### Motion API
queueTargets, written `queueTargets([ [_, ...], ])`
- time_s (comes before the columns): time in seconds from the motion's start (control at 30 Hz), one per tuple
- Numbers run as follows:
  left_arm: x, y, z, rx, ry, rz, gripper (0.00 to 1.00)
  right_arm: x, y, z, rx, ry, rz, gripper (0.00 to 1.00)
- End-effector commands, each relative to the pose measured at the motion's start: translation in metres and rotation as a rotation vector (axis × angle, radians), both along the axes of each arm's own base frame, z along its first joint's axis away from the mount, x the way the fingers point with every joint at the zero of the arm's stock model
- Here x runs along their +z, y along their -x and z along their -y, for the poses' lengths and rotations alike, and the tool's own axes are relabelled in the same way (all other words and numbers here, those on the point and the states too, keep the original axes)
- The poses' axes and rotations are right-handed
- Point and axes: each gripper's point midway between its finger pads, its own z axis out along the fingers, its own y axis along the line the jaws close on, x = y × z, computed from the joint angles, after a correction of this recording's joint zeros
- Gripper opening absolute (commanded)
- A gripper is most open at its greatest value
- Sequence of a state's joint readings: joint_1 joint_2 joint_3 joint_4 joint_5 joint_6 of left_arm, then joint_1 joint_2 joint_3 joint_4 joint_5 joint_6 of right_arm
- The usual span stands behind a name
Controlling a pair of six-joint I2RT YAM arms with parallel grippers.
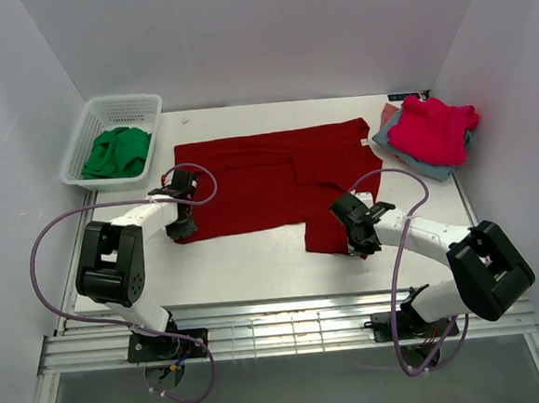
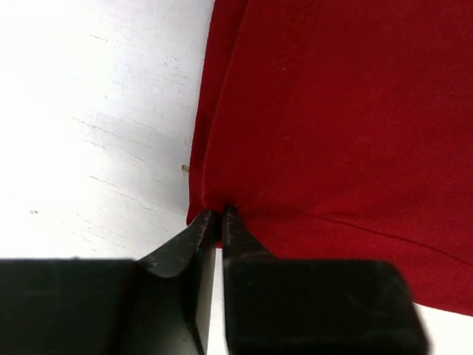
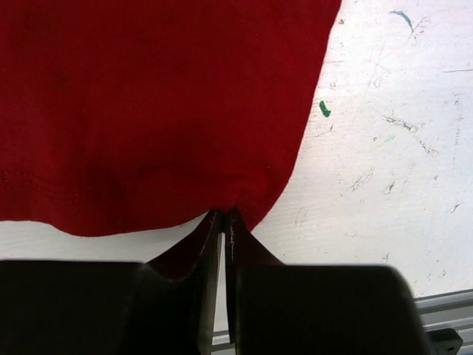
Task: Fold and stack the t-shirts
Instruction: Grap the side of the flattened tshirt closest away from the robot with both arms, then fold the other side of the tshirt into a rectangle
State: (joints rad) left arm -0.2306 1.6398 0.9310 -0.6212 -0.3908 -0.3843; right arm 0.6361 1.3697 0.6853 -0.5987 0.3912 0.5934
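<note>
Dark red t-shirt [image 1: 258,179]: is spread on the counter [image 1: 246,264], ahead of both tools. Left tool [image 2: 219,216]: is clamped on the shirt's side edge. Right tool [image 3: 223,216]: is clamped on its sleeve.

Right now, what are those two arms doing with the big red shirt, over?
Left end effector shut on large dark red cloth t-shirt, left edge. Right end effector shut on its near corner. Nothing lying on it.
</note>
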Motion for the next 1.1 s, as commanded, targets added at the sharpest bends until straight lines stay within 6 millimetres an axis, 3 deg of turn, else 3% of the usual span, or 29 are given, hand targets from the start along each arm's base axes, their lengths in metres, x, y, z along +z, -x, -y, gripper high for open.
queueTargets([
  [0.0,0.000,0.004,-0.010,0.011,-0.049,-0.027,0.16,-0.011,0.019,0.012,-0.005,0.051,-0.086,0.08],
  [0.07,-0.001,0.005,-0.010,0.012,-0.051,-0.028,0.11,-0.001,0.019,0.015,0.001,0.066,-0.082,0.08],
  [0.17,0.004,0.002,-0.010,0.011,-0.052,-0.021,0.07,0.023,0.004,0.012,0.005,0.076,-0.031,0.08],
  [0.33,0.018,-0.014,-0.007,0.014,-0.043,0.022,0.07,0.069,-0.033,0.004,0.020,0.109,0.069,0.08],
  [0.43,0.029,-0.029,-0.003,0.017,-0.037,0.056,0.07,0.085,-0.055,0.001,0.027,0.131,0.107,0.08],
  [0.63,0.047,-0.067,-0.003,0.018,-0.039,0.113,0.07,0.097,-0.107,0.007,0.028,0.170,0.167,0.08],
  [0.83,0.045,-0.102,-0.012,0.036,-0.028,0.118,0.06,0.095,-0.163,0.016,0.057,0.207,0.176,0.08],
  [1.07,0.046,-0.137,-0.024,0.051,0.005,0.130,0.06,0.121,-0.240,0.008,0.113,0.231,0.246,0.08],
])
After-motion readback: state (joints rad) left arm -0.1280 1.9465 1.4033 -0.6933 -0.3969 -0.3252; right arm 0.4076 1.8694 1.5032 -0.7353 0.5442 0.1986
